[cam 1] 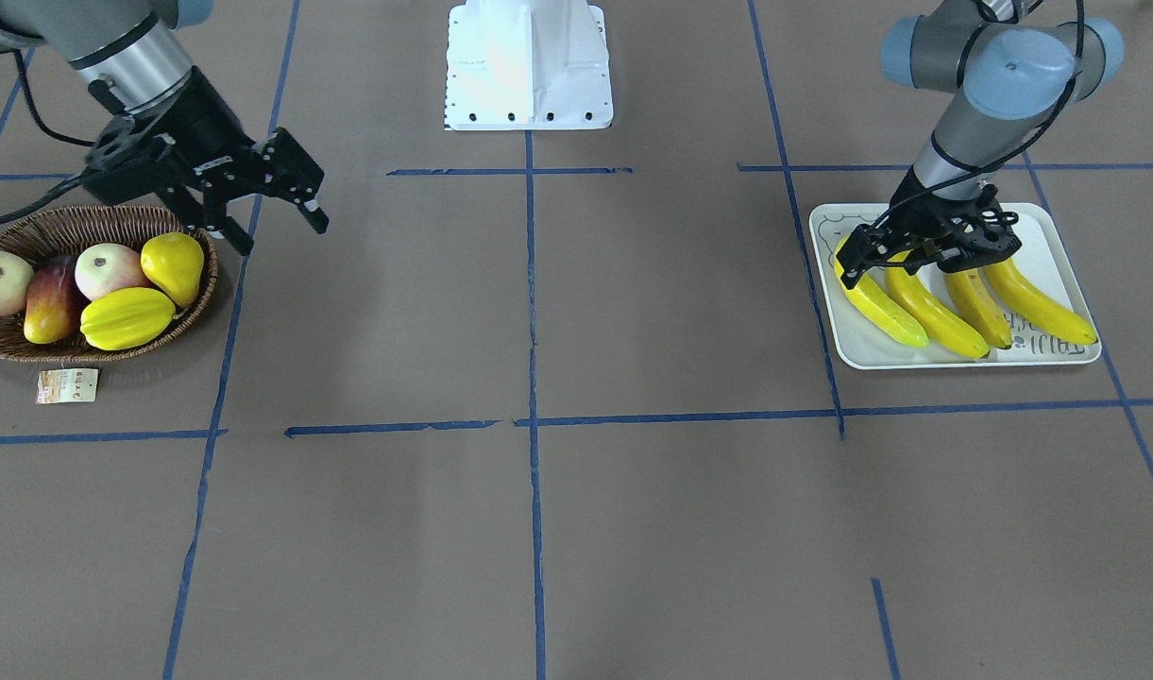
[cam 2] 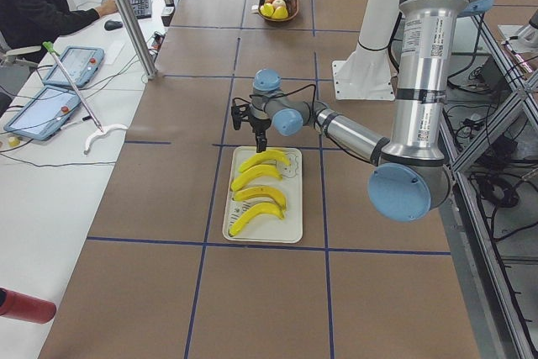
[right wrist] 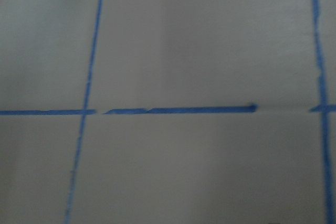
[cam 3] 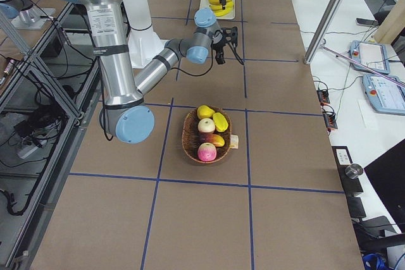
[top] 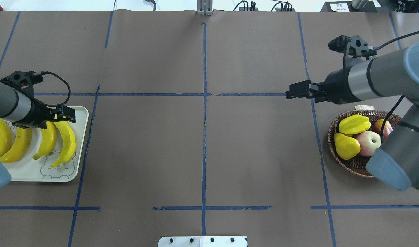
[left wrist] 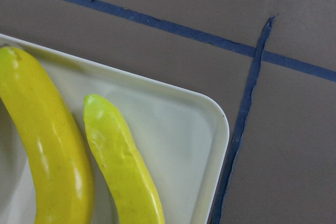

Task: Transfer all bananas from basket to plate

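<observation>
**Overhead view, read left to right.** At the far left we found the plate (top: 27, 171) with all four bananas (top: 67, 140) lying side by side on it. The left gripper (top: 73, 115) hung over the plate's inner side, above the bananas and clear of them. Its jaws stood apart and gripped nothing. In the left wrist view we saw two banana ends resting on the plate near a rounded corner, with crossed blue tape lines (left wrist: 257, 53) just beyond. To the right of the centre tape line, the right gripper (top: 287, 94) hovered over the table (top: 202, 154), near the basket but apart from it. In the front-facing view we saw its fingers (cam 1: 316, 219) spread, with nothing between them. At the far right sat the basket (top: 346, 163), which held a starfruit (top: 354, 124), a pear (top: 346, 145) and an apple (top: 368, 139), partly hidden by the right arm. A paper tag (top: 363, 107) lay on the table just beyond the basket's rim
</observation>
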{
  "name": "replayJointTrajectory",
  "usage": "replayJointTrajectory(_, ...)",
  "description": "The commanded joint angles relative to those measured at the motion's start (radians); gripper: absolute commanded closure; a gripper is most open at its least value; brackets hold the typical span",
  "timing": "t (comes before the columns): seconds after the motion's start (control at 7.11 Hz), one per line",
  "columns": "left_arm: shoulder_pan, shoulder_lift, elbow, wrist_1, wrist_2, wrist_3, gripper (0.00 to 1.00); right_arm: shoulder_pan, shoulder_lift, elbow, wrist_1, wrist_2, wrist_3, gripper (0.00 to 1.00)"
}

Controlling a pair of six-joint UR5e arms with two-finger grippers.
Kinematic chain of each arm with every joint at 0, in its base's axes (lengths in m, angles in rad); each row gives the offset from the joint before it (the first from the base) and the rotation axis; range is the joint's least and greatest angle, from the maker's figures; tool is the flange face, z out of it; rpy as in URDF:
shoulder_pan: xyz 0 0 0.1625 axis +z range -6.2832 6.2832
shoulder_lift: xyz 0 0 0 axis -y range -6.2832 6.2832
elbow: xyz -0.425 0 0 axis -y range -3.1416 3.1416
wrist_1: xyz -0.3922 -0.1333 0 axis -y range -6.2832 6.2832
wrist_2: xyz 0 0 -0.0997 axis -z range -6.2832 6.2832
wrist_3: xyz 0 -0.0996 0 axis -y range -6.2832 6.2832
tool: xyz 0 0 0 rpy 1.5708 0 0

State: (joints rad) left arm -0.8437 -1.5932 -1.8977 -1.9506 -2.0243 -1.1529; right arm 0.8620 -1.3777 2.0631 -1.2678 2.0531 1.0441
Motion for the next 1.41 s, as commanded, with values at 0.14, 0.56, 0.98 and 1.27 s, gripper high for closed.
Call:
replayJointTrajectory(0.14,-0.321,0.096,0.006,0.051,-0.189,0.493,0.01,0.34,-0.024,-0.102,-0.338,0.212,-0.687,0.0)
replayJointTrajectory(0.56,-0.646,0.116,0.006,0.354,-0.331,0.983,0.01,0.621,-0.09,-0.302,-0.338,0.407,-1.115,0.0)
replayJointTrajectory(0.98,-0.724,0.147,0.066,0.446,-0.373,1.069,0.01,0.75,-0.222,-0.357,-0.322,0.487,-1.191,0.0)
replayJointTrajectory(1.27,-0.75,0.171,0.114,0.441,-0.396,1.201,0.01,0.765,-0.242,-0.426,-0.298,0.472,-1.185,0.0)
